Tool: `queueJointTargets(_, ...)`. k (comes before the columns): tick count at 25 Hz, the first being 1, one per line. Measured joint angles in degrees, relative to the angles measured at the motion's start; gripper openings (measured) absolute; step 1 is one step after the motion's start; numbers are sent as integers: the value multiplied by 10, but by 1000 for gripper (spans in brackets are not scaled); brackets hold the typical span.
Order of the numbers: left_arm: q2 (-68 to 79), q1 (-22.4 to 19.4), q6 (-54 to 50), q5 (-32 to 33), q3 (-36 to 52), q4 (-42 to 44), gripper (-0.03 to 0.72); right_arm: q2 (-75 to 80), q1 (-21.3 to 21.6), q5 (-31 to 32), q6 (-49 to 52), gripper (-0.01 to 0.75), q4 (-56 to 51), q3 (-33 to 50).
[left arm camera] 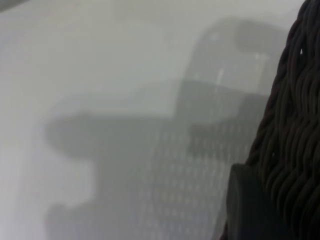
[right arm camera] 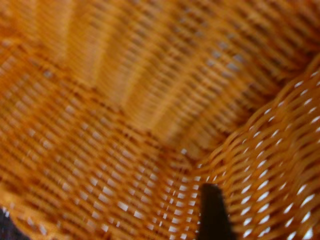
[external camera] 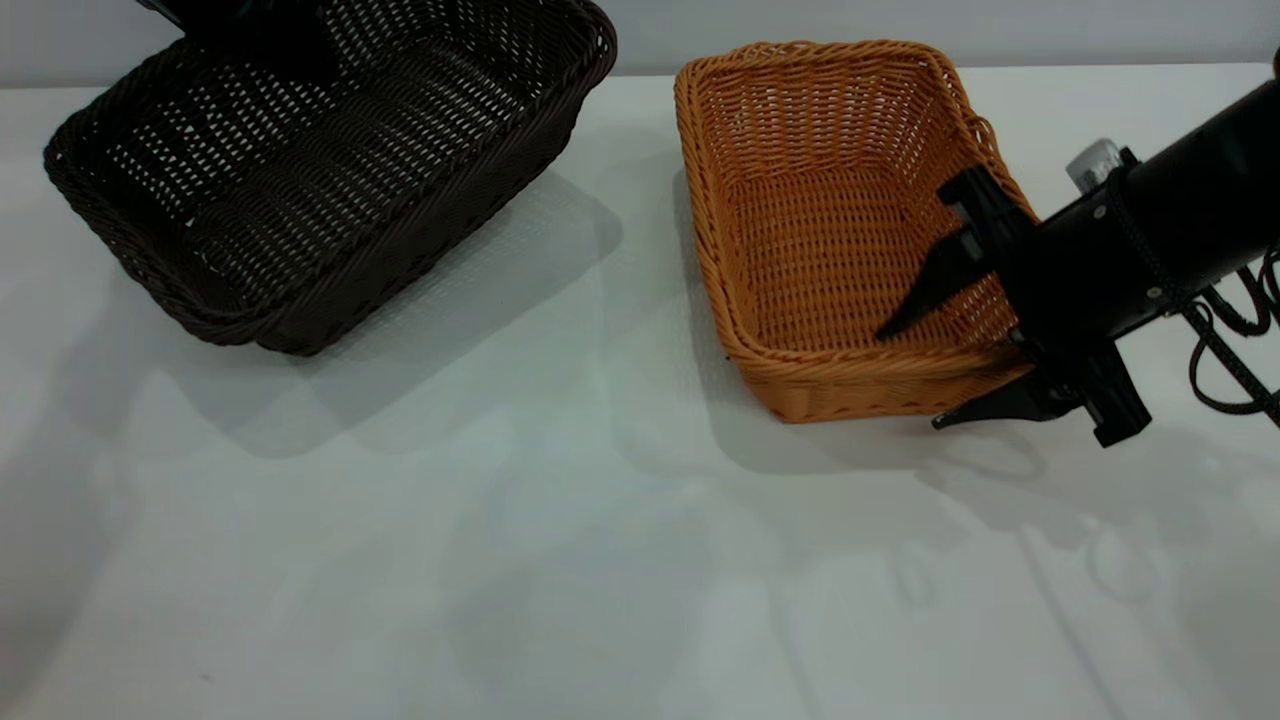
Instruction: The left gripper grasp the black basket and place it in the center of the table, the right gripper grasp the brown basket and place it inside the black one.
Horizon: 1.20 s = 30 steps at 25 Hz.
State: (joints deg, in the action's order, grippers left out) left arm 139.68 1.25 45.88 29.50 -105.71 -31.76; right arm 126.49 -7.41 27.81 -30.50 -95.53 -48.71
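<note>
Exterior view shows the pale grey-white table point(external camera: 560, 540) filling nearly the whole picture, with both baskets at its far side.

Next in size is the black basket point(external camera: 330, 170) at the far left. It is tilted, its far left end raised and its near right corner down toward the table, and it throws a broad shadow beneath and to the right. A dark shape at its upper left rim is the left hand point(external camera: 250, 25), mostly cut off by the picture's top edge. In the left wrist view the braided dark rim point(left arm camera: 295, 125) runs down one side with a blunt dark finger point(left arm camera: 245, 200) pressed against the weave, and the table point(left arm camera: 100, 75) with the basket's dotted shadow lies beyond. The left hand is clenched on the black basket's rim.

Beside it, apart and to the right, the brown basket point(external camera: 840, 230) sits flat on the table, a small loop on its right rim.

The right arm comes in from the right edge, black with looping cable. The right hand point(external camera: 930, 375) straddles the brown basket's near right corner: one finger point(external camera: 935, 290) reaches down inside the basket, the other point(external camera: 995, 405) lies outside, low by the wall. The fingers are spread wide, with the wall between them and not gripped. The right wrist view shows the orange weave point(right arm camera: 125, 110) up close with one dark fingertip point(right arm camera: 212, 212) inside.
</note>
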Motion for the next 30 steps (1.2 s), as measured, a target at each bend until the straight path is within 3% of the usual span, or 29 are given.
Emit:
queueJointTargets(7,0,-31,13,11,0,1,236,1,11,-36,0,85,-19,-22)
queueJointTargets(14,0,-42,90,42,0,2,235,2,69,-30,-55,76,-2,-62)
queueJointTargets(20,0,-30,282,163,0,2,235,6,162,90,-115,76,64,-125)
queueJointTargets(24,0,16,336,206,0,-19,234,6,209,157,-108,76,142,-174)
queueJointTargets(30,1,132,349,194,0,-3,234,6,250,188,-74,76,216,-232)
